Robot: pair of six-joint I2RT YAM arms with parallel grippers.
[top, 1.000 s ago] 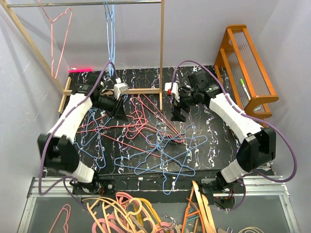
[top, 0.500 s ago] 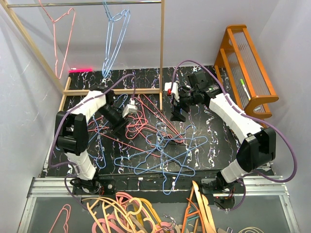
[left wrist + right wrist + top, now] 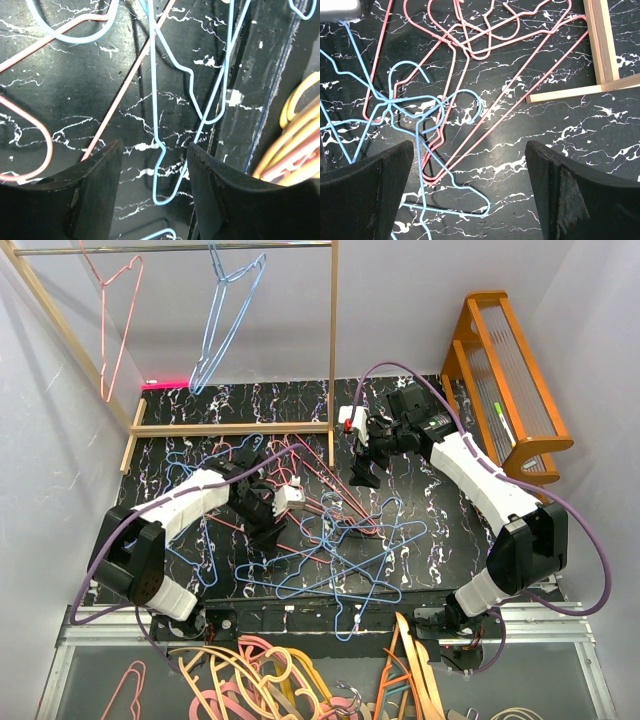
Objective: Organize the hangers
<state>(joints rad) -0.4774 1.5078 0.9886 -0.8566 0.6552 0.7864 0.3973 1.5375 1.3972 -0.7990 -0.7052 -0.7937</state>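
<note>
The hangers (image 3: 330, 540) look like light, springy, tangled wire; grip one by the neck. The left pincer (image 3: 155, 145) gapes empty, a blue hanger's shoulder end at 6 o'clock; the right pincer (image 3: 470, 145) gapes empty too.

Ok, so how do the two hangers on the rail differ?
The pink hanger is pink-red and hangs near the left end of the metal rail; the blue hanger is light blue and hangs further right, nearer the wooden post. From above, the pink hanger shows a narrower outline than the blue hanger. Both are thin wire, hooked over that rail.
</note>
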